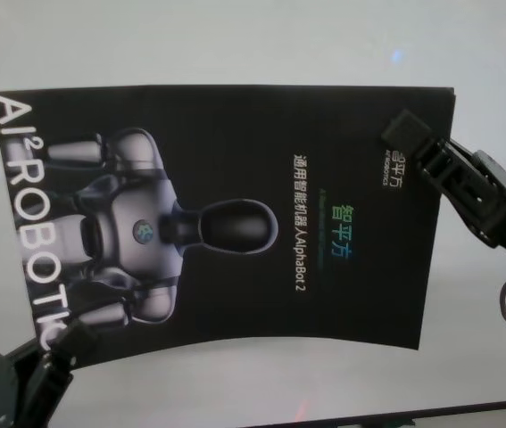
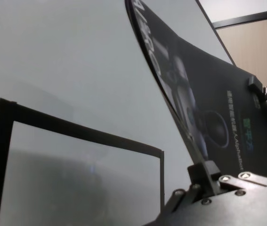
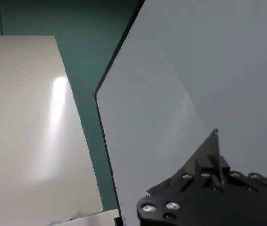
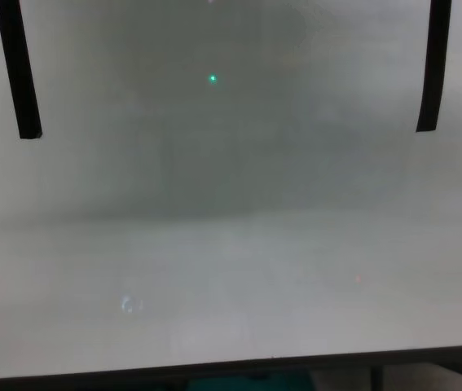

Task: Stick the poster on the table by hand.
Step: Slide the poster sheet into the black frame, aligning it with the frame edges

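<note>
The poster, glossy black with a grey robot picture and white lettering, hangs above the table, slightly bowed. My left gripper is shut on its near-left corner. My right gripper is shut on the far-right corner. From the left wrist the poster curves up and away from the tabletop, with its edge clamped between the fingers. Only a dark corner of the poster shows in the right wrist view, above the fingers.
Two narrow black strips lie on the white-grey table, one at each side. A black tape outline shows on the tabletop under the poster. The table's dark front edge runs along the near side.
</note>
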